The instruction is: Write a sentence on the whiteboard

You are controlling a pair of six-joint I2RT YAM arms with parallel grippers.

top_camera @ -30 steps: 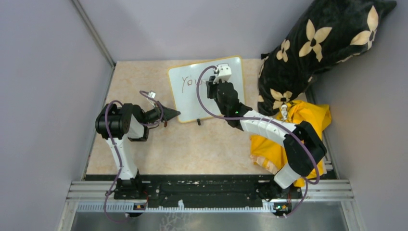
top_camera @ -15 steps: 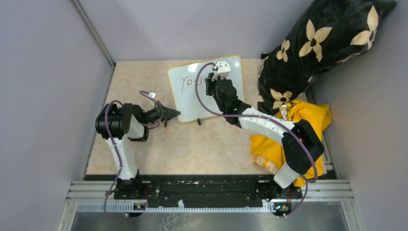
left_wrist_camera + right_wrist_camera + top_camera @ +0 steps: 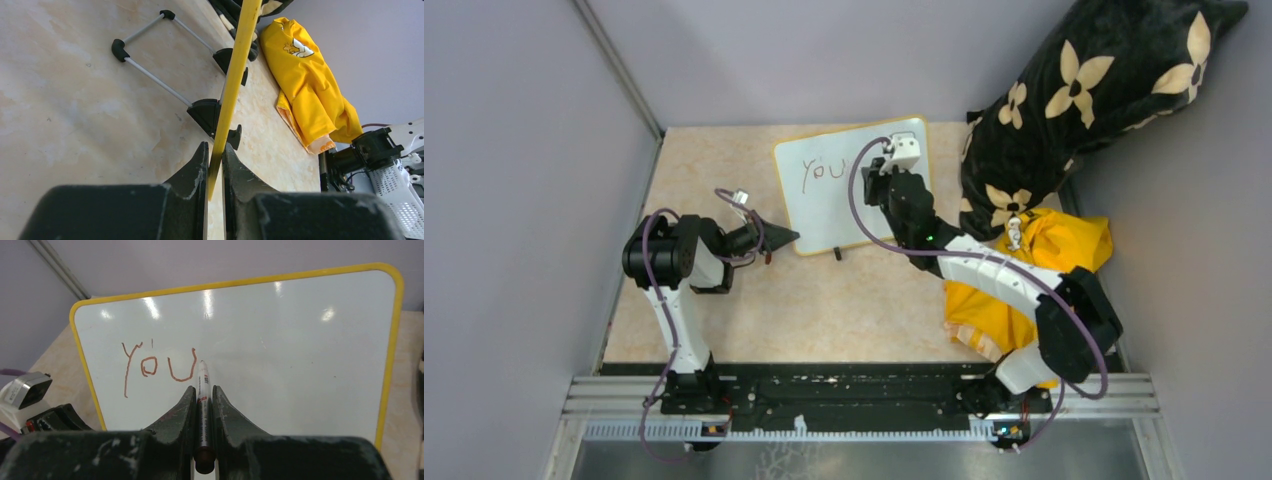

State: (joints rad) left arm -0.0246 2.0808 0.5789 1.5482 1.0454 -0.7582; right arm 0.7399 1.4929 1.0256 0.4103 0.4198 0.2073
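Observation:
The whiteboard (image 3: pixel 829 205) stands tilted at the back of the table, white with a yellow frame (image 3: pixel 235 284). "You" (image 3: pixel 157 371) is written on it in reddish-brown strokes, also legible from above as "You" (image 3: pixel 823 169). My right gripper (image 3: pixel 203 389) is shut on a white marker (image 3: pixel 202 376), whose tip is at the board just right of the "U". Seen from above, the right gripper (image 3: pixel 886 172) hangs over the board's upper right part. My left gripper (image 3: pixel 215 147) is shut on the board's yellow edge (image 3: pixel 235 75) at its lower left corner, where the left gripper (image 3: pixel 786 238) shows from above.
A black pillow with cream flowers (image 3: pixel 1084 100) leans in the back right corner. A yellow garment (image 3: pixel 1039 265) lies below it under the right arm. The board's wire stand (image 3: pixel 150 75) and black feet (image 3: pixel 206 111) rest on the table behind it. Grey walls close in the sides.
The right gripper has shifted slightly to the right across the board with the marker. The left arm and the board have stayed still.

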